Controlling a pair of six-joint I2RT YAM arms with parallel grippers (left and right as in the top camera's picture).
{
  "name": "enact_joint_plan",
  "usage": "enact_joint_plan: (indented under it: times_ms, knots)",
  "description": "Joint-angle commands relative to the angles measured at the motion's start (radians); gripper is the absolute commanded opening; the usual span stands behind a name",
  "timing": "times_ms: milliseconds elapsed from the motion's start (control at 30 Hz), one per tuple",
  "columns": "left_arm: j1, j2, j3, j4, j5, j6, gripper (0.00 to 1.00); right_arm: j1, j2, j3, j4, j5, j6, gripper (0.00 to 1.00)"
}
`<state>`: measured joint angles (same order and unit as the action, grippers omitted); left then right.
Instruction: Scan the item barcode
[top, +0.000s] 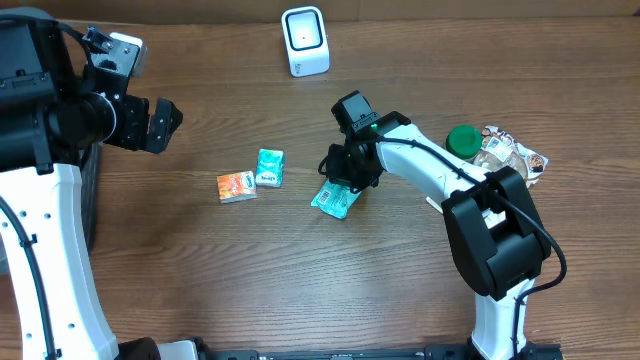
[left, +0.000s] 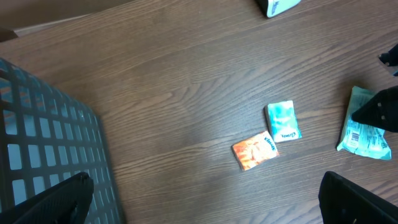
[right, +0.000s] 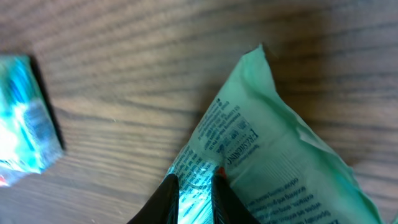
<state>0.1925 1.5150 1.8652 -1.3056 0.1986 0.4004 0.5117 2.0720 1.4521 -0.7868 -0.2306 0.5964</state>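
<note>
Two arms over a wooden table (top: 300, 290). Overhead, at table centre, nudged toward 3 o'clock: green packet (top: 335, 200), lying on the wood, with the right gripper (right: 195, 198) down on its 1 o'clock end.

From the right wrist: both fingertips (right: 168, 199) low in frame and set close together, a thin strip of the packet's film between them. Jaws nearly together, with only a narrow gap. Cannot tell whether pinching that film or merely standing either side of it. Fine print across the packet's face, too blurred to read. From the left wrist, a pale printed patch on the packet's near end, too small to make out.

At 9 o'clock of the packet, well apart from it: teal pack (top: 270, 167) and orange pack (top: 236, 186), lying corner to corner.

At 12 o'clock, near the far edge of the table: white scanner (top: 305, 40), well apart from the packet and from both grippers.

At 2 o'clock of the packet, beyond the right arm: green-lidded container (top: 462, 140), just beside a crinkled foil bag (top: 515, 155).

At 10 o'clock: left gripper (top: 165, 122), held above bare wood, jaws spread wide, nothing between them.

At 9 o'clock in the left wrist view: grey lattice basket (left: 43, 143), at the table's edge.
</note>
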Motion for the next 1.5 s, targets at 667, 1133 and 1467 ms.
enact_joint_plan:
  times_ms: [667,1133,1467]
  knots:
    - [0.003,-0.003,0.018,0.001,0.003,0.023,1.00,0.118,0.034,0.105,-0.400,0.130,-0.066,0.14]
    - [0.003,-0.003,0.018,0.001,0.003,0.023,1.00,0.203,0.034,0.099,-0.268,0.146,-0.043,0.17]
    - [0.003,-0.003,0.018,0.001,0.003,0.023,1.00,0.083,-0.176,0.154,-0.399,0.123,-0.162,0.46]
